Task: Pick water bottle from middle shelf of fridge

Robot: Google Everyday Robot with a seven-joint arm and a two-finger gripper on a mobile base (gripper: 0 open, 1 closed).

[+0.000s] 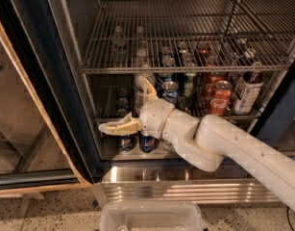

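The water bottle (139,91), clear with a pale cap, stands on the middle shelf (236,114) at the left end of the row of drinks in the fridge (58,81). My gripper (123,105) is open right in front of it. One yellowish finger (116,127) points left below the shelf's front bar. The other finger (148,87) points up across the bottle's right side. Nothing is held between them. The wrist hides the bottle's lower half.
Blue cans (170,91), a green can (188,83), red cola cans (219,97) and a brown bottle (245,93) share the middle shelf. Pepsi cans (127,142) stand below. The upper rack (185,69) hangs close overhead. The glass door (22,129) is at left, a white bin (152,215) on the floor.
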